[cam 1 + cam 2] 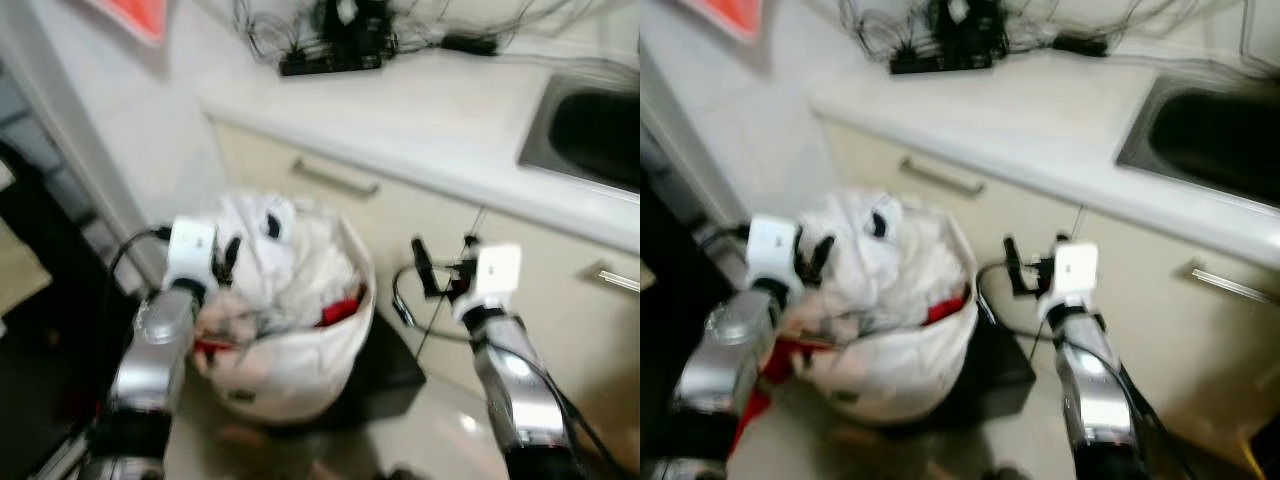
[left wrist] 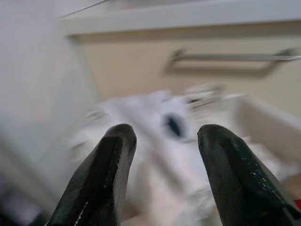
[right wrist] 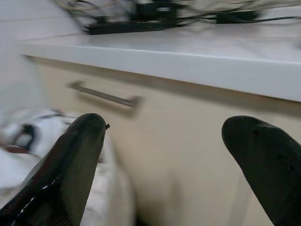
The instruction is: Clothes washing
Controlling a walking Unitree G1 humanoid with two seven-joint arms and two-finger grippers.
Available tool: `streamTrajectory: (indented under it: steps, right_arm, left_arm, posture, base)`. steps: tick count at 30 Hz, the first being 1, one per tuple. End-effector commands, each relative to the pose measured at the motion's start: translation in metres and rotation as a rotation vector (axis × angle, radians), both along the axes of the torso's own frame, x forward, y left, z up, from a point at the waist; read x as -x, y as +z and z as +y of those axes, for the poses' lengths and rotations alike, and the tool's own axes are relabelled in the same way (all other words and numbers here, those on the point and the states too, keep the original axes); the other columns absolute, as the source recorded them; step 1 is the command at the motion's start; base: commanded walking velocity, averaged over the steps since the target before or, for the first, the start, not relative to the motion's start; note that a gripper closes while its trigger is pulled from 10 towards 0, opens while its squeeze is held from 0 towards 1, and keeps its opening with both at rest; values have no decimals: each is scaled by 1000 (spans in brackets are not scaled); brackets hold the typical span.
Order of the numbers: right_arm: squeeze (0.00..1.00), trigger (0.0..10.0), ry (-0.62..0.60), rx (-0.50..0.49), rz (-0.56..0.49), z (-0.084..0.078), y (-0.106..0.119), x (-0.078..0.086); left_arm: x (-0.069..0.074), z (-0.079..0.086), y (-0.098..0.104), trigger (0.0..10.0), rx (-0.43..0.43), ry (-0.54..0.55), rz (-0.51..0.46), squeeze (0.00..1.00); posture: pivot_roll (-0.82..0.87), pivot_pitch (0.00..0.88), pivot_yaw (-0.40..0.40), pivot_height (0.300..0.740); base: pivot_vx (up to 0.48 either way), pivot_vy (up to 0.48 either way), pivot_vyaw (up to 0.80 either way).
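While the views were blurred, a cream cabinet [image 1: 420, 215] w/ white counter [image 1: 430, 115] ran across the back. Laundry basket [image 1: 300, 385], heaped w/ white clothes [image 1: 290, 250], stood on floor just in front. Left gripper [image 1: 228, 258] hung over the heap, fingers apart; right gripper [image 1: 443, 262], fingers wide apart, faced the cabinet beside basket.

I hold both silver arms forward: left gripper [image 1: 226, 258] at 10 o'clock, right gripper [image 1: 441, 265] at 2 o'clock, fingers spread apart.
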State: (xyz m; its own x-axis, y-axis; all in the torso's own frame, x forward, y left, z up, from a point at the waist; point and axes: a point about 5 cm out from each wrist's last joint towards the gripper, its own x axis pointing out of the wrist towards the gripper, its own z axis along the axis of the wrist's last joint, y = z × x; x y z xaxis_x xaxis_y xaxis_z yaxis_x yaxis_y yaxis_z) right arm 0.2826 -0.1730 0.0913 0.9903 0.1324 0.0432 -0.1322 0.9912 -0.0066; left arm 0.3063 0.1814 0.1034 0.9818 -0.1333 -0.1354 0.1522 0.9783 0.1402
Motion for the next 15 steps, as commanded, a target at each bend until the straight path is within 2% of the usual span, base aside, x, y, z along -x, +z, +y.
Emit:
streamTrajectory:
  steps: [1,6,12,15]
  right_arm:
    - [0,10000,-1,-12,-7,2,0,0]
    - [0,10000,4,-17,-4,3,-2,0]
    - [0,10000,9,-12,6,4,-5,1]
    - [0,10000,4,-15,14,4,-6,1]
  left_arm:
    - [-2,7,3,10000,-23,28,-11,1000]
    - [-4,10,5,10000,-61,44,-26,1000]
    - [-6,13,5,10000,-62,70,-21,1000]
    - [-7,14,5,10000,-64,73,-21,1000]
  posture:
    - [-79,0,25,740]
    - [-80,0,31,740]
    - [-81,0,35,740]
    - [-83,0,36,736]
  base:
    - [0,0,-638]
    - [0,0,-641]
    - [0,0,-623]
    - [0,0,0]
